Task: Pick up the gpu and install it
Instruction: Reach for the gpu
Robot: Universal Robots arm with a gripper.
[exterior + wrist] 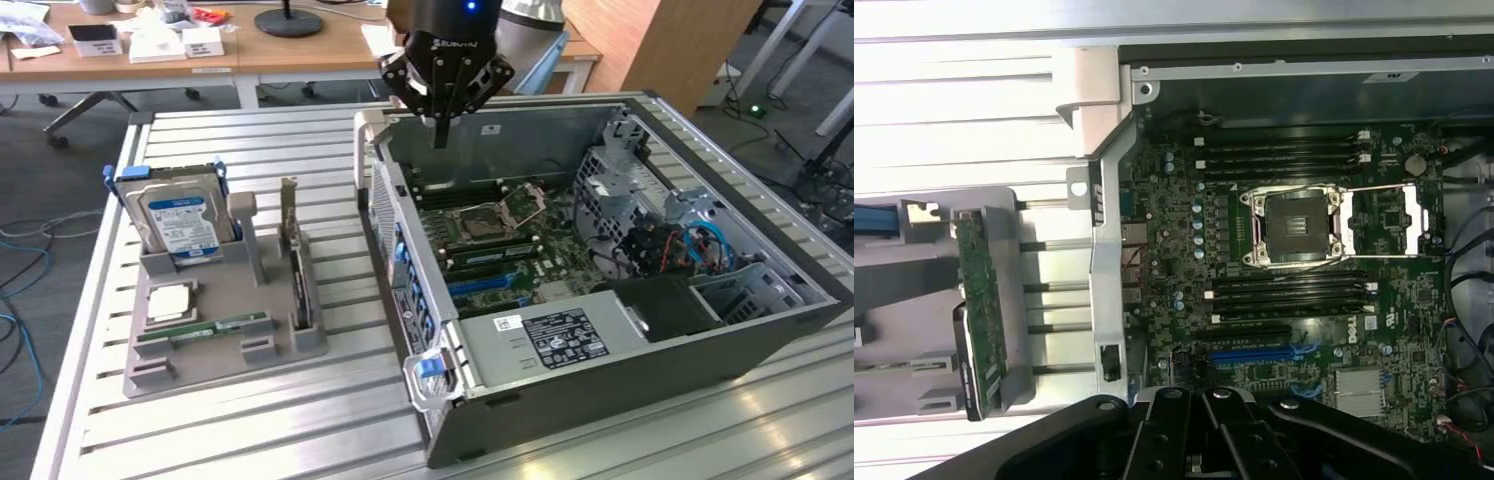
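A ribbed silver aluminium table (240, 420) carries everything. Its biggest load is a grey metal computer tower (641, 370) lying on its side with the side panel off, towards the exterior view's right. Inside lies the dark green motherboard (494, 240), with an open processor socket and a long blue expansion slot (487, 285) that has no card in it.

Towards the exterior view's left, well apart from the tower's open bay, sits a grey moulded plastic parts holder (160, 370). A silver hard drive with a blue label (180, 220) stands upright in its far end. A narrow green memory stick (214, 328) lies flat near its front.

The black two-finger gripper (441, 135) hangs over the tower's far rim, pointing straight down above the motherboard. Its fingers look drawn together to a single narrow tip and nothing is clamped between them.

The gpu (300, 285), a thin green circuit card with a silver end bracket, stands on its edge in a slot of the holder, on the side nearest the tower. The gripper is well apart from it.

Judged from this, the task has barely started: the card is not yet picked up, and both the pick-up and the seating in the tower are left to do
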